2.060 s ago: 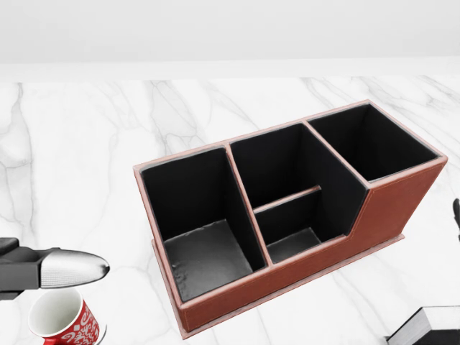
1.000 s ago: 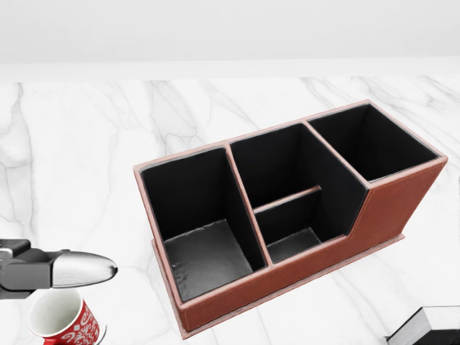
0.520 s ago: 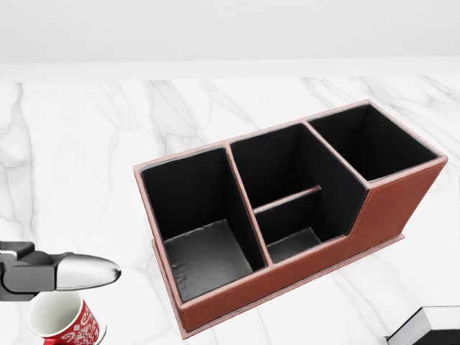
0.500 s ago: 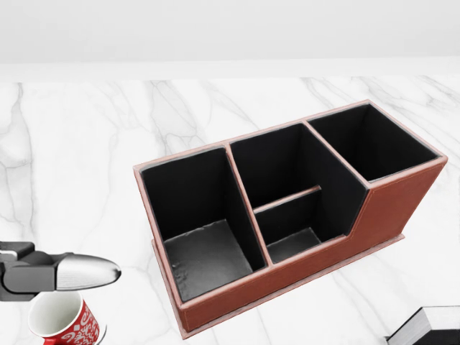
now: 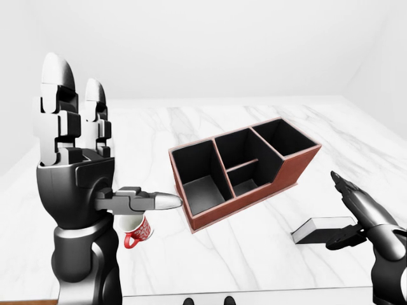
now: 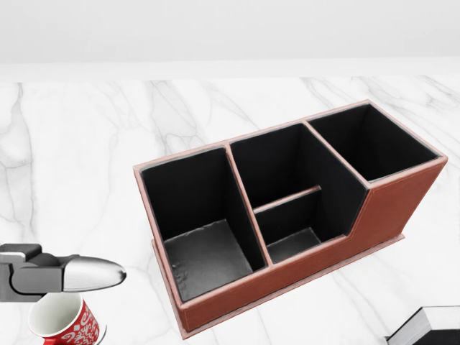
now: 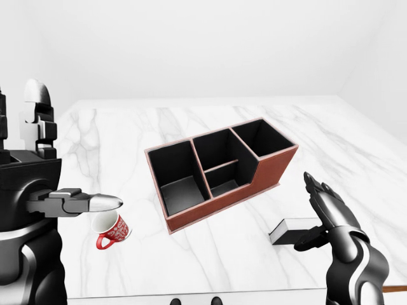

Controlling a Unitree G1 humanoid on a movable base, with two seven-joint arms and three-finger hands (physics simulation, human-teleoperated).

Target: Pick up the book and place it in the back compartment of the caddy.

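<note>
The book [image 5: 320,229], with a dark cover and white pages, lies flat on the marble table at the lower right; its corner shows in the head view [image 6: 429,325]. The brown caddy [image 5: 289,166] with black compartments stands at the table's middle, empty. My right hand [image 5: 344,213] is open, fingers stretched above the book's right end and thumb down by that end; I cannot tell if it touches. My left hand [image 5: 105,143] is open and raised at the left, fingers upright, thumb [image 6: 90,274] pointing right towards the caddy.
A red and white mug [image 5: 135,230] stands on the table below my left thumb, left of the caddy. The white marble table [image 5: 210,254] ends near the bottom of the eye views. A plain white wall stands behind.
My left thumb has drifted a little to the right and down in the head view. The right fingertip at the head view's right edge has left it. Caddy, mug and book are still.
</note>
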